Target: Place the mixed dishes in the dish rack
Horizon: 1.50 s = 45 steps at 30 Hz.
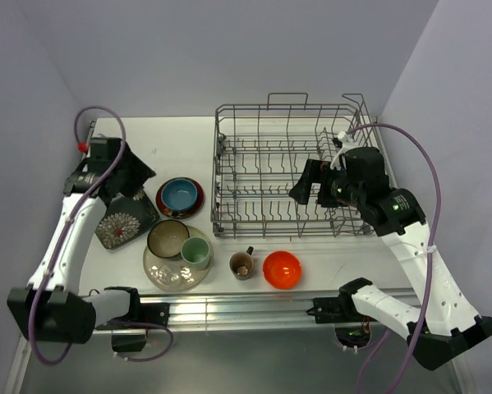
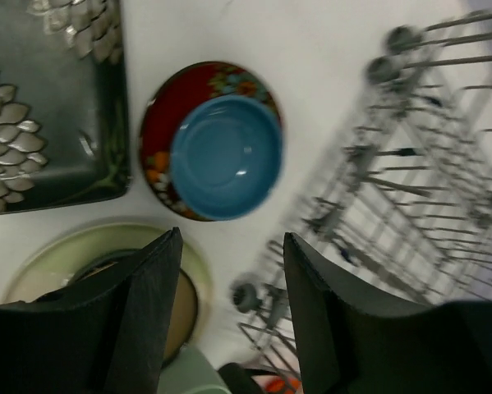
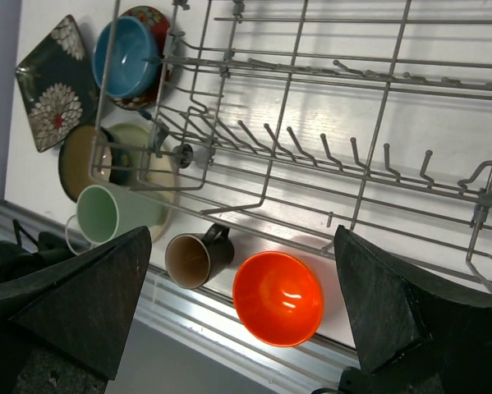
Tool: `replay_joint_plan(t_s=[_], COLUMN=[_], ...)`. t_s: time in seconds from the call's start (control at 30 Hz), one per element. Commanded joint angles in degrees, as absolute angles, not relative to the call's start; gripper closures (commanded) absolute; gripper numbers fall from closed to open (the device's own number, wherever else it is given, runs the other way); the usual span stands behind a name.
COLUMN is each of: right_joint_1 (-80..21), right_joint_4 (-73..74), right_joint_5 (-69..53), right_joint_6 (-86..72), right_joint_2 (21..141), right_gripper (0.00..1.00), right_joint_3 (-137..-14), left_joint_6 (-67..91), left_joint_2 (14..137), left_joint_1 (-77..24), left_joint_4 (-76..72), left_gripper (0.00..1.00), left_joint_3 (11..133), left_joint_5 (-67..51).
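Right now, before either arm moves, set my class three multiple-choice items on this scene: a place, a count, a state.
1. What does the blue-inside bowl sit on? A. cream plate B. red saucer C. black square plate
2. How many dishes stand in the dish rack? A. three B. one C. none
3. The right gripper is: A. open and empty B. shut on the orange bowl C. shut on the brown mug
Answers: B, the saucer's rim rings the bowl; C, only bare wires show; A, its fingers stand wide apart, holding nothing.
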<state>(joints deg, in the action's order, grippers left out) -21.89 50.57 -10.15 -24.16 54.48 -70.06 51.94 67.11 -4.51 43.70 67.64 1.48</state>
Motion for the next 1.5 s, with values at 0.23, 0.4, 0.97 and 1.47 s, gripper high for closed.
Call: replay_joint_plan(t_s=[0.23,0.4,0.97,1.47], right_joint_1=[-20.04,-18.99,-18.28,-18.37], right_joint_4=[50.62,50.27,51.42,51.07], right_joint_5=[-9.40,-10.81,-10.55,-14.41], right_joint_6=[-22.94,-23.03,-22.24,-24.08], right_joint_2=[58.01,57.83,57.39,58.62], right_gripper=[0.01,0.01,0.01,0.01], right_joint_3=[-71.98,-72.16,-73.21,-74.70], left_joint_6=[46.32,45.18,41.49,41.30], left_joint_2=[80.85,88.32,101.78,89.24], left_joint_1=[-6.68,-6.68,-7.47,-5.63], left_joint_4=[40.87,40.08,38.24,45.35], left_gripper=[0.39,0.38,0.67,1.00], left_joint_3=[64.60,67.32,71.90,79.00], left_joint_5=[7.38,7.30,2.99,1.59])
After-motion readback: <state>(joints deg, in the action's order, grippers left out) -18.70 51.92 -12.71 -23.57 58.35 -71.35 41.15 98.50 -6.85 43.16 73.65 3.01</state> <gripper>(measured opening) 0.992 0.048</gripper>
